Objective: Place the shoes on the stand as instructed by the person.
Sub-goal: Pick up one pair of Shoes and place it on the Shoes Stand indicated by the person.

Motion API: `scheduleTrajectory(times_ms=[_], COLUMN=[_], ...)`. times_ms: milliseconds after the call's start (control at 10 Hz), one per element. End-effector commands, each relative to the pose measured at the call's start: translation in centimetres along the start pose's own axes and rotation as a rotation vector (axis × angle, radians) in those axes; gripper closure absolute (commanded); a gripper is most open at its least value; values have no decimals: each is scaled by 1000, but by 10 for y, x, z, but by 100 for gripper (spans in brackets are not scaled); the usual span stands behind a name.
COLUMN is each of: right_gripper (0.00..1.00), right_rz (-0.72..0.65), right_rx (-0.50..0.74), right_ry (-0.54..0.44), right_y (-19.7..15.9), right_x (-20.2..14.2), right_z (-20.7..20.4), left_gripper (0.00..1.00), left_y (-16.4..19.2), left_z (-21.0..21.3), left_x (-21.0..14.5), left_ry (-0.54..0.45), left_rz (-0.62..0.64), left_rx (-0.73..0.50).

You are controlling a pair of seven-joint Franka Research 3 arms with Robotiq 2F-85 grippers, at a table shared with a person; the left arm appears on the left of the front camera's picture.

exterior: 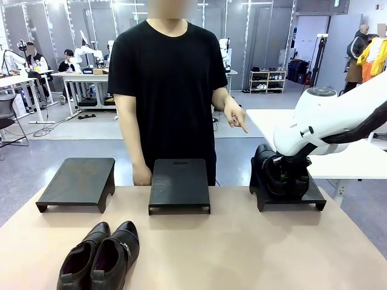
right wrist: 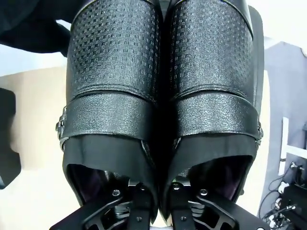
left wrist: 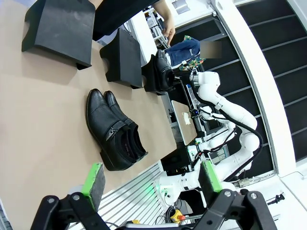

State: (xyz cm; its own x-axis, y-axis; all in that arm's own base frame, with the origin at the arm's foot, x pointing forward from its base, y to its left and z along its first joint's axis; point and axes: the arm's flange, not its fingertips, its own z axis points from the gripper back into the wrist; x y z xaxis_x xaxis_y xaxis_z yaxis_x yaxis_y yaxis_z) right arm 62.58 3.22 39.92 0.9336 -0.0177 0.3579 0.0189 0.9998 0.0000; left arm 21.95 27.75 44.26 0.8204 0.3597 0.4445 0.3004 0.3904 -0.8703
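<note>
One pair of black glossy shoes (exterior: 100, 257) lies on the table at front left, also below my open left gripper (left wrist: 151, 179) as shoes (left wrist: 115, 132). A second pair (exterior: 266, 166) rests on the right stand (exterior: 314, 199). My right gripper (right wrist: 158, 196) reaches into this pair (right wrist: 115, 72) from the heel end. Its fingers (right wrist: 139, 201) sit one in each shoe and pinch the two adjoining inner walls. The person stands behind the middle stand (exterior: 179, 181); one hand (exterior: 237, 119) points down toward the right stand, and the other hand (exterior: 142, 175) rests at the table edge.
A left stand (exterior: 78, 178) sits bare at the back left, and the middle stand is bare too. My right arm (exterior: 326, 118) stretches in over the right table edge. A white table (exterior: 363, 157) stands behind the right stand.
</note>
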Motion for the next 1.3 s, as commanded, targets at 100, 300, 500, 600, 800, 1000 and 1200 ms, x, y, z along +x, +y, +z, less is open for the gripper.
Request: scheduleTrajectory(times_ms=[100, 300, 500, 600, 800, 1000, 1200], right_gripper=[60, 19, 0, 0, 0, 0, 0], right_rz=[-42, -40, -56, -61, -78, -38, -38], right_rx=[-10, -18, -20, -16, -11, 2, 2], right_ry=[-49, -53, -60, -57, -76, -44, -44], right_y=[3, 2, 1, 1, 2, -3, -3], right_x=[8, 4, -1, -4, -9, 2, 2], right_z=[-2, 1, 8, 10, 17, 14, 14], left_gripper=[0, 0, 0, 0, 0, 0, 0], left_y=[1, 1, 1, 1, 1, 1, 1], left_z=[1, 1, 1, 1, 1, 1, 1], left_x=[0, 0, 0, 0, 0, 0, 0], left_ry=[-4, -4, -4, -4, -4, -4, -4], left_rz=[-20, -20, -20, -20, -20, -20, -20], left_rx=[-17, -17, -17, -17, -17, -17, -17])
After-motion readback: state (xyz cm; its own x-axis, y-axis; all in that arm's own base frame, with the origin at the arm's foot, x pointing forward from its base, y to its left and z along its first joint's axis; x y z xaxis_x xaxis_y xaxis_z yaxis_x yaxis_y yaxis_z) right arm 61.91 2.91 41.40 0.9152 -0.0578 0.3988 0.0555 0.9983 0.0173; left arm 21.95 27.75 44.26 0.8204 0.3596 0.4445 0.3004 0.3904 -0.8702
